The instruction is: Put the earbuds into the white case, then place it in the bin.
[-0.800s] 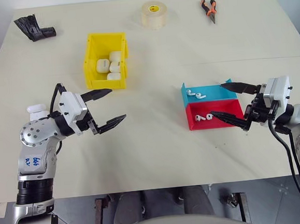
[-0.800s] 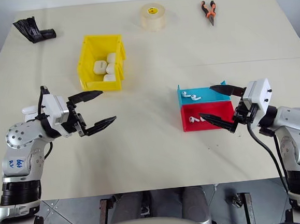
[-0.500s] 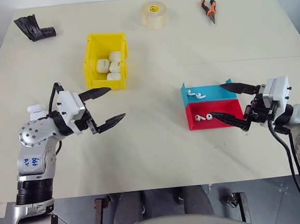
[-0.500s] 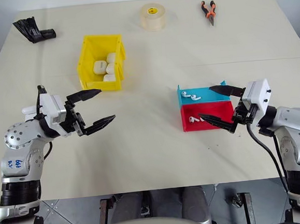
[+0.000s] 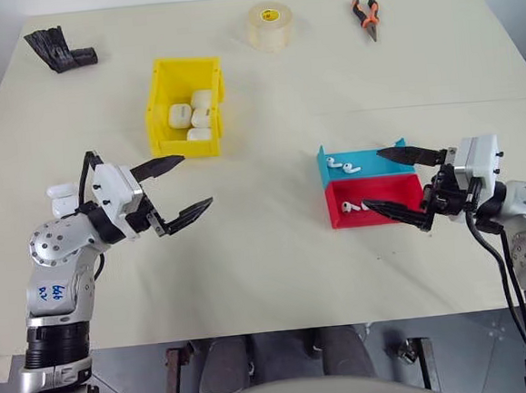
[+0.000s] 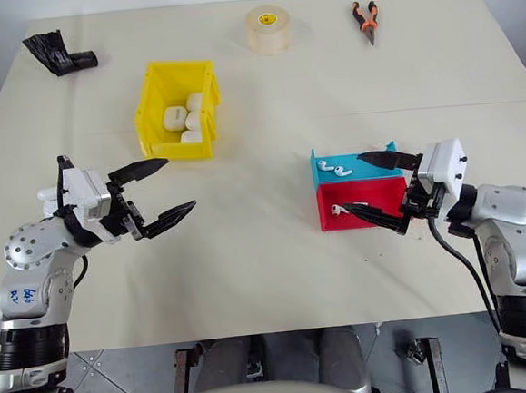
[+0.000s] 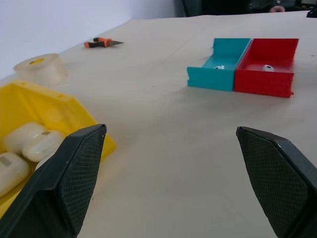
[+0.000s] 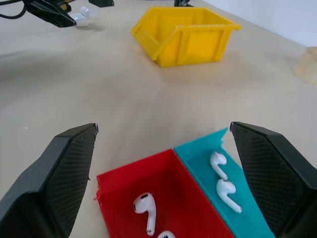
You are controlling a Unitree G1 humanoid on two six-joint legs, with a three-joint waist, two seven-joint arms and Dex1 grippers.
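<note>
Left eye view: bin holds white cases

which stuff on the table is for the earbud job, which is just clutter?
Job:
- earbuds in the blue tray and the red tray
- white case beside the left arm
- bin, yellow, already holding cases

Clutter:
- tape roll
- pliers
- black object at the far left corner

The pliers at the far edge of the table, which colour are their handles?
Orange and black, seen best in the left eye view: pliers.
</note>
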